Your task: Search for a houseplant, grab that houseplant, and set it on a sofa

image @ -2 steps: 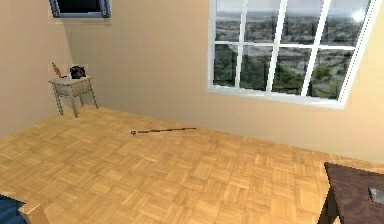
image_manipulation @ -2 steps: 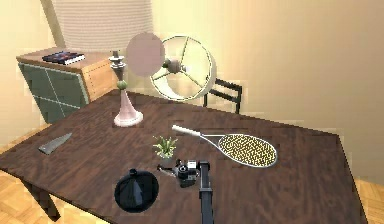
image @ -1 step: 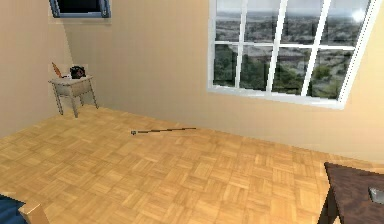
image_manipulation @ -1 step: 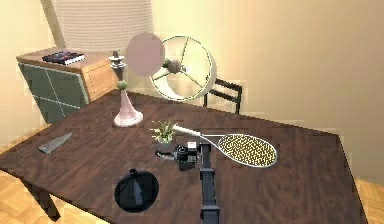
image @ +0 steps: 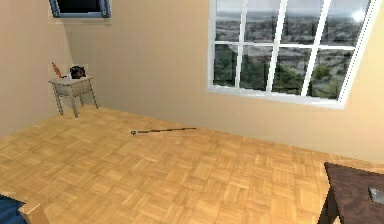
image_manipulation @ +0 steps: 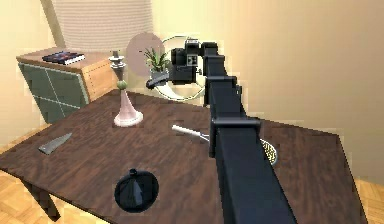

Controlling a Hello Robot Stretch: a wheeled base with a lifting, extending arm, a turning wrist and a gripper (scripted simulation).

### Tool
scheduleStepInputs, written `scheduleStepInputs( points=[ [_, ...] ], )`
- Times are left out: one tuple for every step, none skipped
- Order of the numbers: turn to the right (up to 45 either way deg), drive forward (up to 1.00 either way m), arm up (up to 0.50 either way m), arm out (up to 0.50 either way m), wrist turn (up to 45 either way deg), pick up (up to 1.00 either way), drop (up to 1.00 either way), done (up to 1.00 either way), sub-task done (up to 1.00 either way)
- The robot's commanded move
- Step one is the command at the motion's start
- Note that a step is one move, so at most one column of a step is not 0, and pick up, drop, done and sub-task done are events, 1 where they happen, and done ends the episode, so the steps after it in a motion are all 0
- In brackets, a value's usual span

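In the arm side view the dark arm [image_manipulation: 235,130] rises from the bottom edge just right of the middle and reaches toward the upper middle of the frame. There the gripper [image_manipulation: 163,76] sits against the houseplant [image_manipulation: 152,55], a small spray of thin green leaves standing at the far edge of the dark wooden tabletop [image_manipulation: 90,165]. The plant stands right at and behind the fingers, so I cannot tell whether they hold it or anything else. Left of the arm a pink candlestick-shaped ornament [image_manipulation: 127,105] stands upright. A small white object [image_manipulation: 186,130] lies just beside the arm, a grey flat piece [image_manipulation: 55,143] lies toward the left edge, and a dark round object [image_manipulation: 137,190] sits near the bottom of the frame. Beyond the tabletop at the upper left stands a low cabinet [image_manipulation: 60,85] with a book [image_manipulation: 63,57] on top. In the forward view, parquet floor [image: 150,170] runs to a beige wall with a large window [image: 285,45] at the upper right. A small pale side table [image: 73,90] stands at the left, a thin dark rod [image: 163,130] lies on the floor near the middle, and the corner of a dark table [image: 355,190] shows at the lower right.
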Motion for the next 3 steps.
scheduleStepInputs(
  points=[
    [0.0, 0.0, 0.0, 0.0, -45.0, 0.0, 0.0, 0.0, 0.0],
    [0.0, 0.0, 0.0, 0.0, -45.0, 0.0, 0.0, 0.0, 0.0],
    [0.0, 0.0, 0.0, 0.0, -15.0, 0.0, 0.0, 0.0, 0.0]
  ],
)
